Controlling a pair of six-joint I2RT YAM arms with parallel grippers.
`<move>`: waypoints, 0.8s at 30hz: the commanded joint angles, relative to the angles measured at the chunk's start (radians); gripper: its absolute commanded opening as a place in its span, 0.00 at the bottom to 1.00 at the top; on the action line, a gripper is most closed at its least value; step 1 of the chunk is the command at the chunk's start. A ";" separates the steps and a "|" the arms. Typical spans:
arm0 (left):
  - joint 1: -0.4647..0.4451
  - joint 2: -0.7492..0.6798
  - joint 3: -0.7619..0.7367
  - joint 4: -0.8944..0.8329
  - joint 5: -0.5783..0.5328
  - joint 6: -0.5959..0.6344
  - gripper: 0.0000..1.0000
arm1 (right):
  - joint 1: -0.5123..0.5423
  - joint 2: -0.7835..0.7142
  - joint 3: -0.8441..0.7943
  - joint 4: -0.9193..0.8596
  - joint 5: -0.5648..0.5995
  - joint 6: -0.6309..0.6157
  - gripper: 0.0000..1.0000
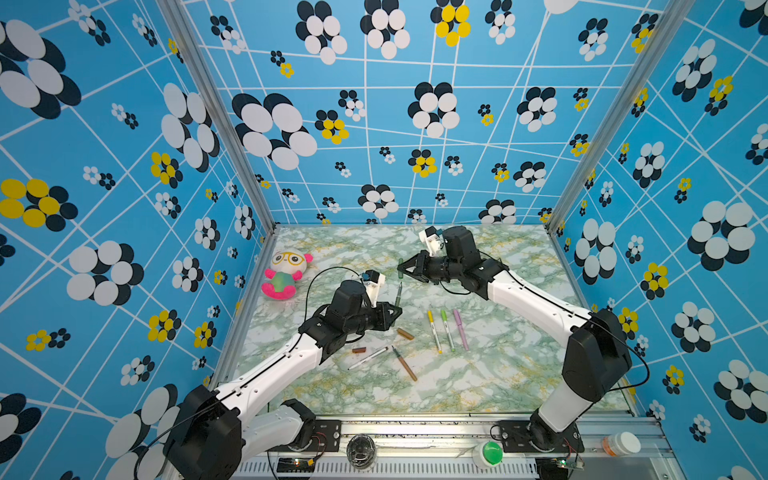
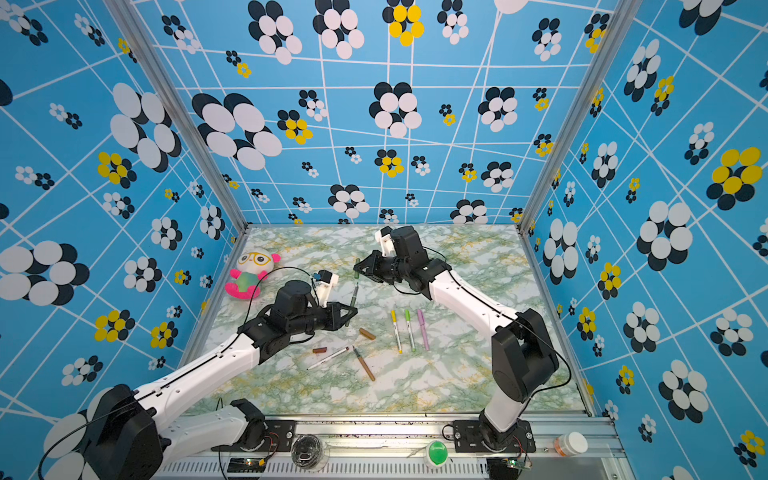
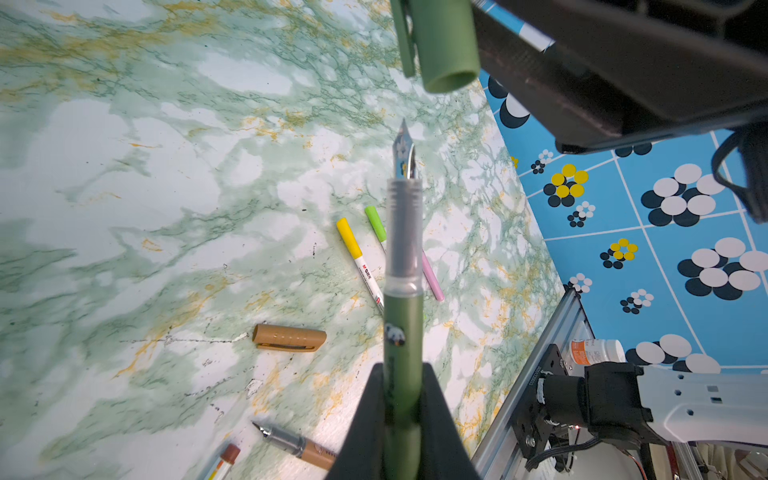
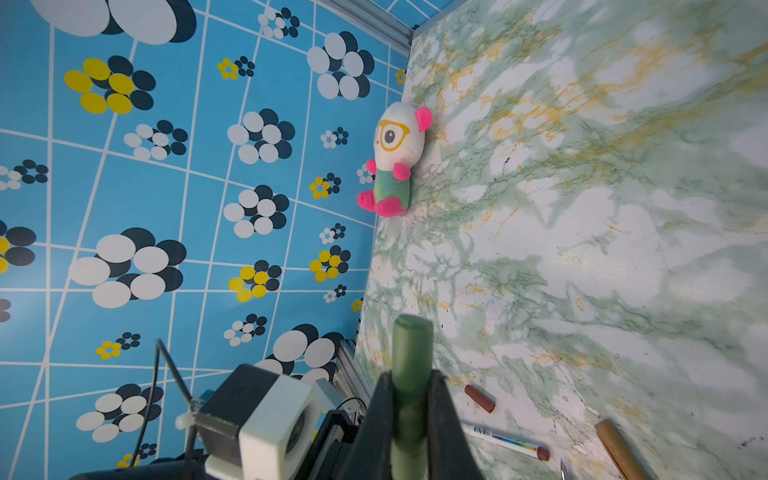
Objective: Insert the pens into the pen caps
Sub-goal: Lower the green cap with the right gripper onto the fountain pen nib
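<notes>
I hold dark-green pen (image 3: 403,332) and dark-green cap (image 3: 446,45), not yet joined.
Nearest me, my left gripper (image 1: 395,311) clamps the pen's barrel, nib pointing away; just beyond the nib, not touching, my right gripper (image 1: 405,270) pinches the cap over the marble table (image 1: 498,374).

six pens (image 1: 434,332), two loose caps (image 1: 405,333), one plush toy (image 1: 286,274)

Three pens (image 1: 448,331) lie side by side on the counter (image 1: 498,374), with two loose caps (image 1: 405,334) and two more pens (image 1: 404,363) to their left. A plush toy (image 1: 284,274) sits at the counter's left edge, behind them all.
</notes>
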 commanded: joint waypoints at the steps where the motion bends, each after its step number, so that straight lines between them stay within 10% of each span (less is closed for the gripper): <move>1: -0.007 -0.012 0.017 0.021 -0.010 0.003 0.00 | 0.010 0.010 -0.013 -0.012 0.014 -0.026 0.00; 24: -0.007 -0.010 0.029 0.020 -0.009 0.003 0.00 | 0.010 0.019 -0.034 -0.015 0.015 -0.038 0.00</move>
